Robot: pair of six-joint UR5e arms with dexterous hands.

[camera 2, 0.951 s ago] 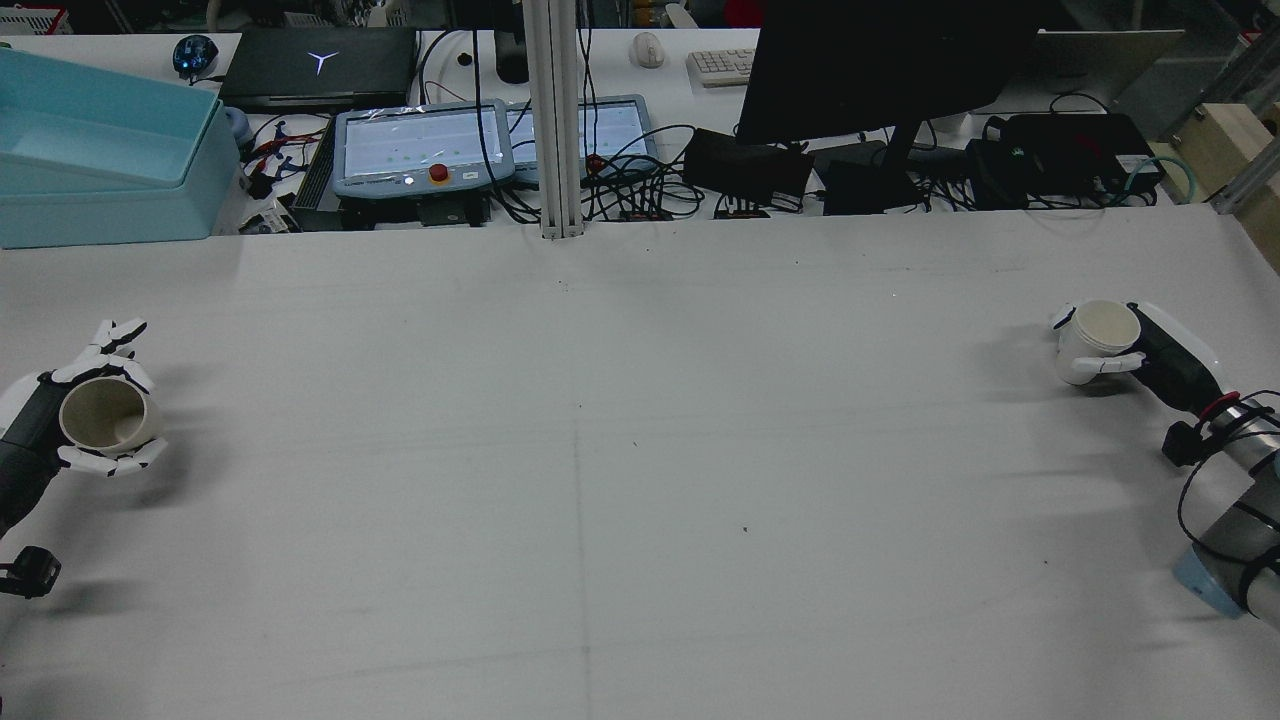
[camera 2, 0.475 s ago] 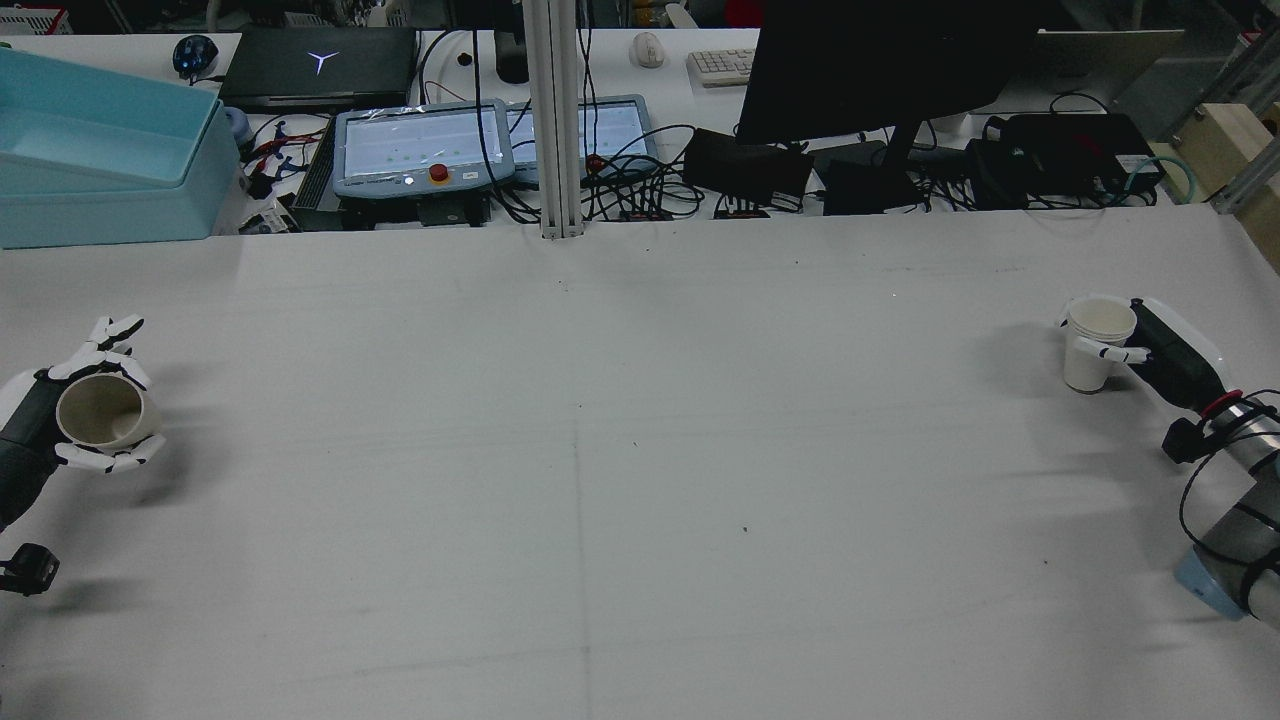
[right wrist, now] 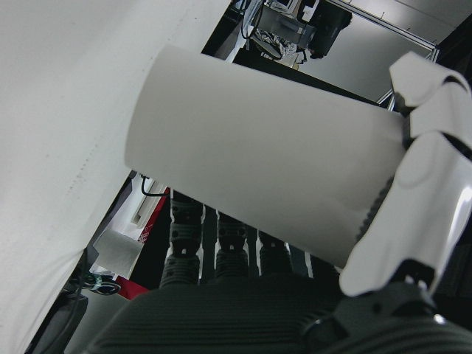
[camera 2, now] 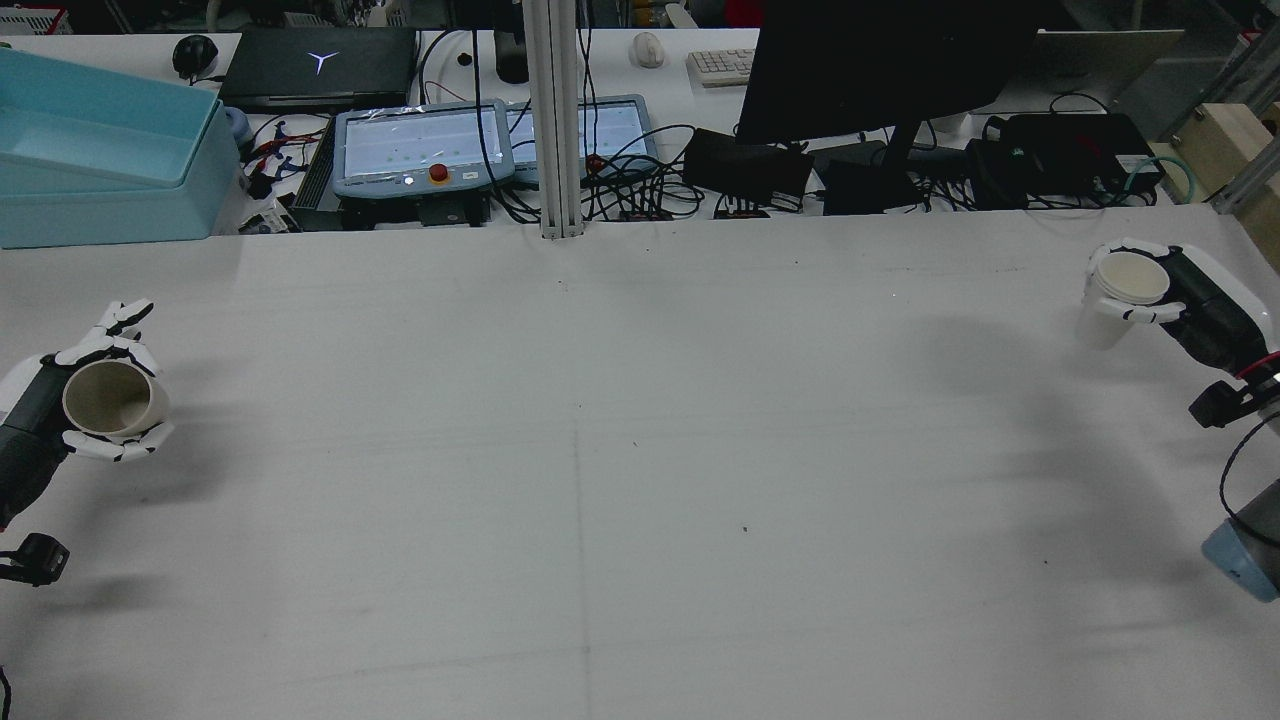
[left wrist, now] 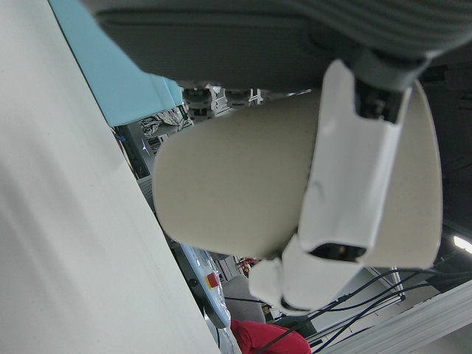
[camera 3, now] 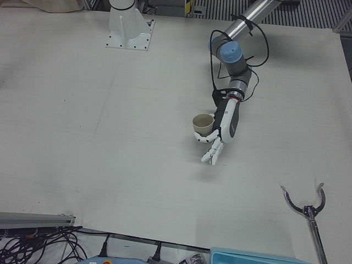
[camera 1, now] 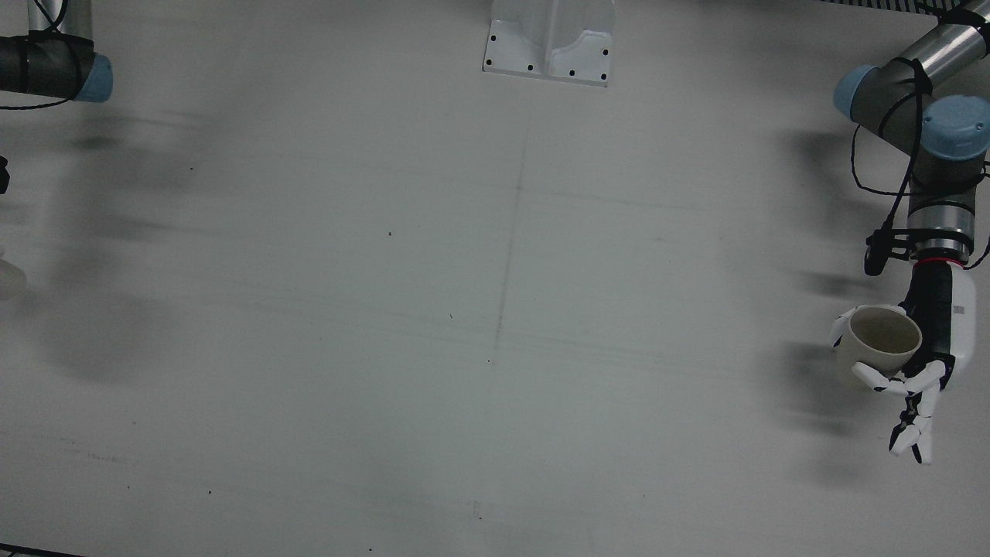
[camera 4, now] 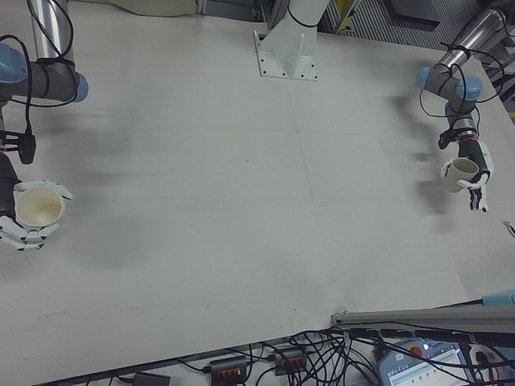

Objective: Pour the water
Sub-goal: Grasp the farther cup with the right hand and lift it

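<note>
A beige cup [camera 2: 112,398] is held in my left hand [camera 2: 45,415] at the table's left edge in the rear view, its mouth tilted up and toward the centre, clear of the surface. The left hand view shows this beige cup [left wrist: 236,192] with white fingers [left wrist: 354,169] wrapped over it. My right hand [camera 2: 1195,300] is shut on a white paper cup [camera 2: 1118,295] at the far right, raised above the table [camera 2: 640,450]. In the right-front view the white cup [camera 4: 39,207] looks empty. The front view shows the beige cup [camera 1: 882,336] in my left hand [camera 1: 940,333].
Beyond the table's far edge stand a light-blue bin [camera 2: 100,170], two teach pendants [camera 2: 420,150], a dark monitor [camera 2: 880,70] and tangled cables. An aluminium post [camera 2: 555,120] rises at the far middle. A grabber tool [camera 3: 308,209] lies near the operators' side.
My right hand has lifted the white cup almost straight up off the table. My left hand has risen slightly with the beige cup.
</note>
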